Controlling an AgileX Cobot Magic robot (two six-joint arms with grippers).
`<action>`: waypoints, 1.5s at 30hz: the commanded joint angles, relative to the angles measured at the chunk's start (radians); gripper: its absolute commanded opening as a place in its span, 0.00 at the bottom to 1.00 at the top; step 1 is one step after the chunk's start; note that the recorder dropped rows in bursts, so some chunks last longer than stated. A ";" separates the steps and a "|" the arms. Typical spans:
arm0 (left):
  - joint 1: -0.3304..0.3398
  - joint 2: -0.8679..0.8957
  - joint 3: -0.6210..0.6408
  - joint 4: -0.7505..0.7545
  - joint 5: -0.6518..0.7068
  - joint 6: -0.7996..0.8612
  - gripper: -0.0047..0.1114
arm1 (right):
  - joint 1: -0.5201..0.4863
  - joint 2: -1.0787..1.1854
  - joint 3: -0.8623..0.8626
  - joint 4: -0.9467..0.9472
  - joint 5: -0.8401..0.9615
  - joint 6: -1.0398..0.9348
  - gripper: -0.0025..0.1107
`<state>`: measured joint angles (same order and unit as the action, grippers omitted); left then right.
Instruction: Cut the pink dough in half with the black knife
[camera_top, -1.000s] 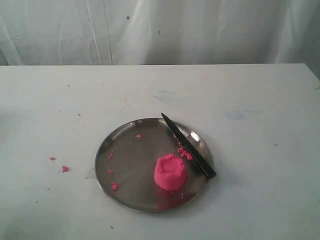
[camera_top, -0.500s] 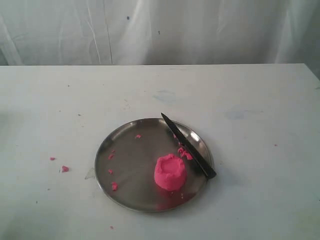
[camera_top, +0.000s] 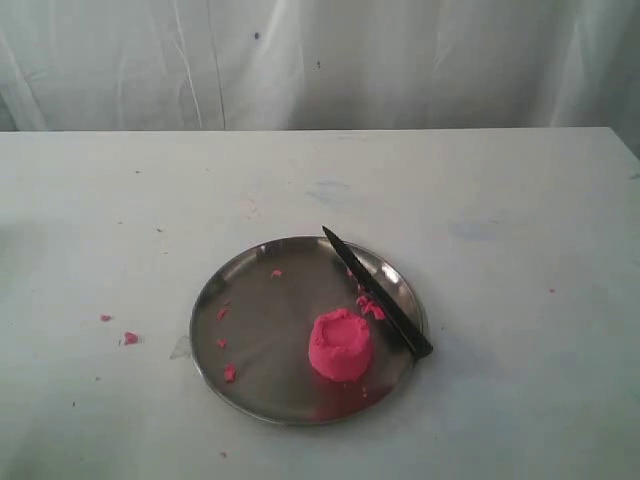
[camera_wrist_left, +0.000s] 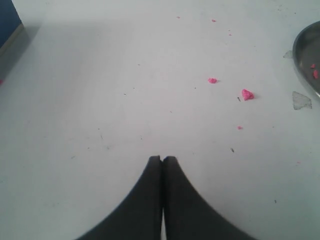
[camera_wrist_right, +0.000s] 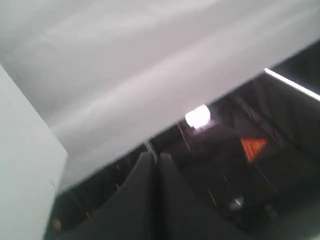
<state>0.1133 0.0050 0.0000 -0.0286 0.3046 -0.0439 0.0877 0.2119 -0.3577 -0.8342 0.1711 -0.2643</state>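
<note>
Both grippers had their jaws pressed together on nothing, the left gripper (camera_wrist_left: 162, 159) over the table (camera_wrist_left: 100, 75), the right gripper (camera_wrist_right: 156, 156) likewise closed, while the pink dough (camera_top: 341, 345) sat whole on the steel plate (camera_top: 250, 300) near the table's front edge, the black knife (camera_top: 378, 293) lying along the plate's right rim, just beside it.

This looks like a staged test bay in a lab or workshop. A plain white table (camera_top: 520, 300), scuffed and flecked with pink crumbs (camera_top: 130, 338), stands before a hung white curtain (camera_top: 400, 60) that screens off the back. Past the cloth's edge, the right wrist view shows a dark space with a bright lamp (camera_wrist_right: 198, 116) and an orange triangular sign (camera_wrist_right: 253, 146) — more an industrial room than a home.
</note>
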 joint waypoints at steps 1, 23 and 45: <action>0.004 -0.005 0.000 -0.008 0.005 -0.005 0.04 | 0.050 0.099 0.080 0.064 -0.302 0.218 0.03; 0.004 -0.005 0.000 -0.008 0.005 -0.005 0.04 | 0.257 0.772 -0.236 0.559 0.338 0.426 0.03; 0.004 -0.005 0.000 -0.008 0.005 -0.005 0.04 | 0.300 1.085 -0.379 1.218 0.107 0.109 0.03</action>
<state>0.1133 0.0050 0.0000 -0.0286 0.3046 -0.0439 0.3844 1.2841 -0.7289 0.3571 0.3480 -0.1393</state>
